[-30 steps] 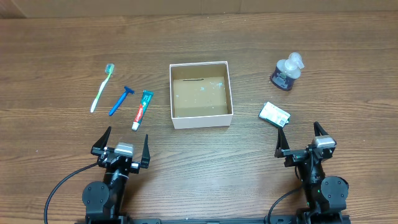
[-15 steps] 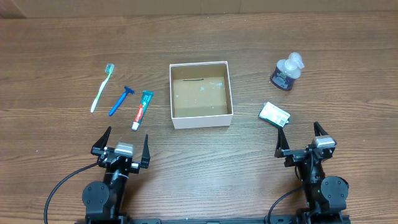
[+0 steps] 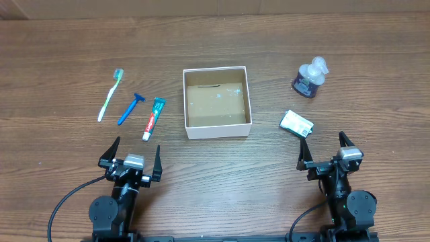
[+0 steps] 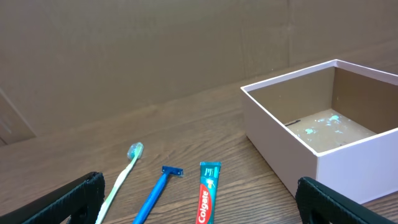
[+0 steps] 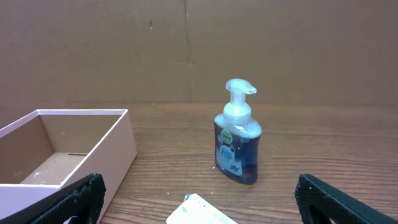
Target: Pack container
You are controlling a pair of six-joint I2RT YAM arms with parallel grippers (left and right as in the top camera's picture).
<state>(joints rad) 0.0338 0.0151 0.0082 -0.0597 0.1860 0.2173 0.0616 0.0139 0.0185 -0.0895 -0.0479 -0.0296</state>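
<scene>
Lab tabletop [image 3: 60, 60] with cardboard backdrop [image 5: 93, 50]

Open box [image 3: 216, 104] w/ white walls & brown floor sits mid-table [image 3: 376, 81], a bit toward the far edge. Toward the left edge, side by side but not touching: toothbrush [image 3: 110, 95], razor [image 3: 130, 108], toothpaste tube [image 3: 154, 118], w/ the tube closest to the box. Toward the right edge: soap pump bottle [image 3: 310, 77] upright, nearer the far edge; small white-green packet [image 3: 297, 123] flat betw. bottle & near edge. Left gripper [image 3: 133, 153] & right gripper [image 3: 324, 149] at the near edge, jaws spread wide, apart from all items.
</scene>
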